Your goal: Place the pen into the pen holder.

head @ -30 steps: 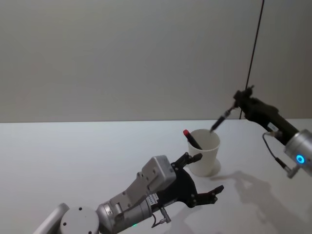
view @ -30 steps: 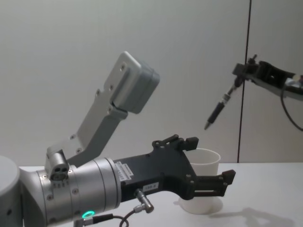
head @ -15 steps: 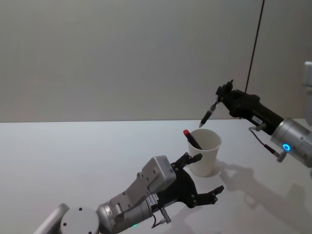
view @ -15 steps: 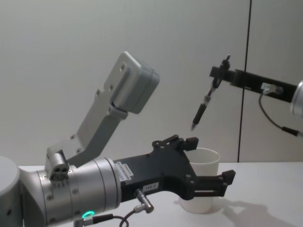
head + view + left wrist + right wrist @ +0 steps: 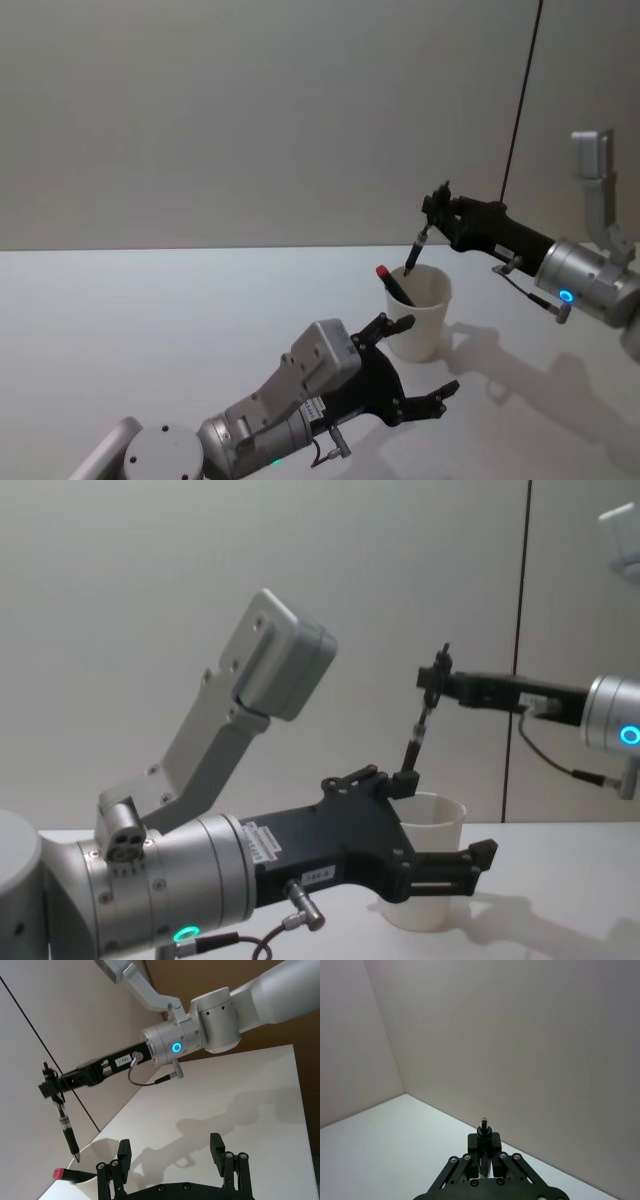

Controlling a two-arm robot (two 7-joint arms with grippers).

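On the white table (image 5: 150, 320), the pen holder (image 5: 420, 315) contains a red-capped pen (image 5: 393, 284).

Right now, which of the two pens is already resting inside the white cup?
The red-capped pen, leaning in the pen holder. The dark pen hangs tip-down over the rim, held by the right pincer.

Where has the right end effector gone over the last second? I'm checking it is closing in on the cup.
Yes. The right end effector, gripping a black pen, moved toward the robot's left and down; the pen tip now sits at the cup rim.
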